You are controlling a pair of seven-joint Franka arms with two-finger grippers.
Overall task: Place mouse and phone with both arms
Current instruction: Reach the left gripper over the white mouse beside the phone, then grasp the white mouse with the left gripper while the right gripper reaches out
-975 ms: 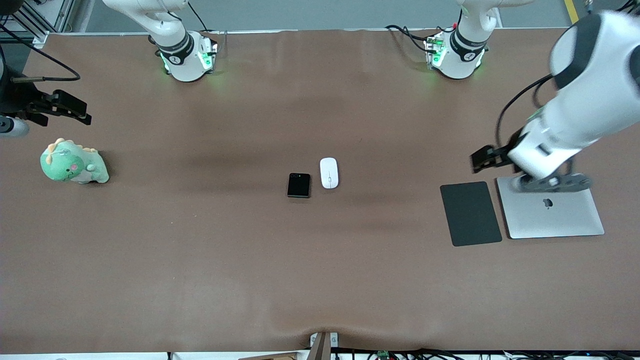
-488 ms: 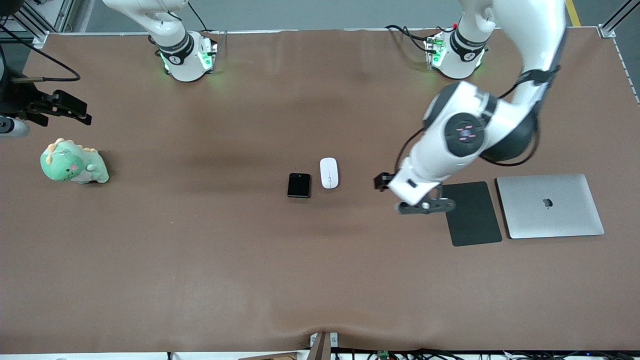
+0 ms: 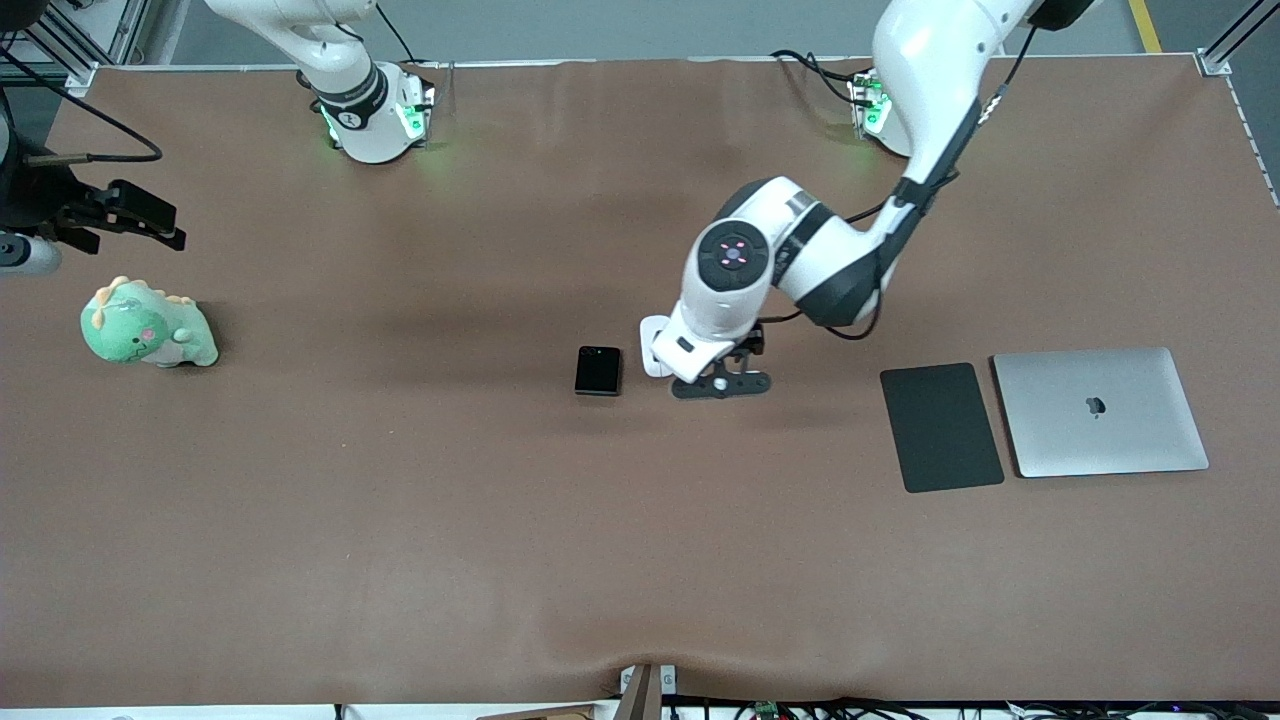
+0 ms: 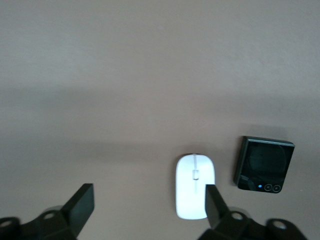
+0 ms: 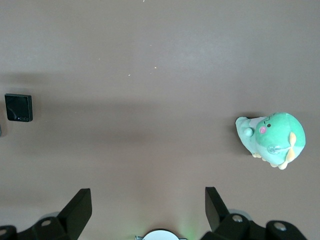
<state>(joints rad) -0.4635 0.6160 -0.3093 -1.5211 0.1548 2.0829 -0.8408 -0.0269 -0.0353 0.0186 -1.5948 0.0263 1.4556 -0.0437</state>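
The white mouse (image 3: 648, 335) lies at the table's middle, partly covered by the left arm's hand. The black folded phone (image 3: 597, 370) lies right beside it, toward the right arm's end. My left gripper (image 3: 722, 384) hangs open and empty well above the table beside the mouse, toward the left arm's end. In the left wrist view (image 4: 149, 195) the mouse (image 4: 195, 192) sits against one finger (image 4: 212, 197), with the phone (image 4: 264, 163) past it. My right gripper (image 3: 150, 222) waits open and empty, high over the right arm's end of the table (image 5: 148, 196); the phone (image 5: 18, 107) shows small there.
A green plush dinosaur (image 3: 148, 325) sits near the right arm's end, also in the right wrist view (image 5: 272, 137). A dark grey pad (image 3: 940, 427) and a closed silver laptop (image 3: 1100, 412) lie side by side near the left arm's end.
My left arm has swung from over the laptop, across the grey pad, to beside the mouse. The right arm, mouse and phone have not moved.
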